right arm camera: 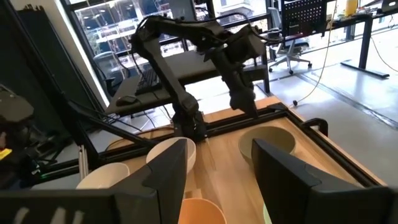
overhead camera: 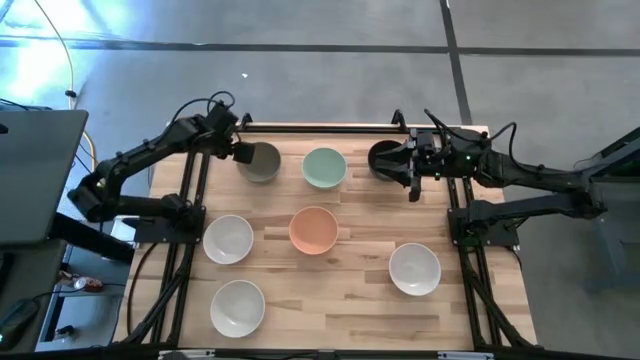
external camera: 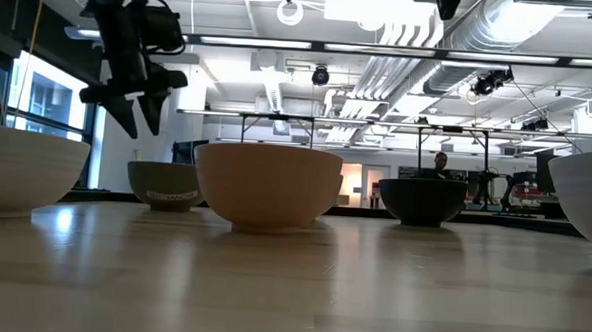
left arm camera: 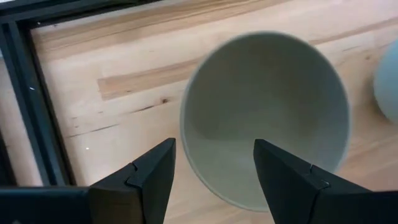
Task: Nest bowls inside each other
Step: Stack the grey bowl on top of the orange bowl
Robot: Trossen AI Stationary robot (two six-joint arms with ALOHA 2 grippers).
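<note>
The left gripper (overhead camera: 243,153) hangs above the far left corner of the worktop (overhead camera: 350,300), its fingers (left arm camera: 152,180) about half open and holding nothing, poised over the near-left rim of the grey-taupe bowl (overhead camera: 261,161). In the left wrist view that bowl (left arm camera: 267,118) sits upright on the wood, its rim showing between the two open fingers. In the low view the left gripper (external camera: 137,104) hovers clear above the same bowl (external camera: 164,184), not touching it.

Along the left edge stand two white bowls: one midway down (overhead camera: 228,239) and one at the near left corner (overhead camera: 237,306). Both are upright and well apart from each other.

Toward the middle, the pale mint green bowl (overhead camera: 324,167) sits near the far edge, just beside the grey-taupe one without touching it. The peach-orange bowl (overhead camera: 314,230) stands nearer the centre of the worktop, and it fills the middle of the low view (external camera: 267,185).

On the right, the black bowl (overhead camera: 386,157) rests by the far edge. The right gripper (overhead camera: 414,177) hovers at that bowl's right side, its fingers (right arm camera: 155,180) parted and empty. The third white bowl (overhead camera: 415,269) stands alone toward the near right part of the worktop.
</note>
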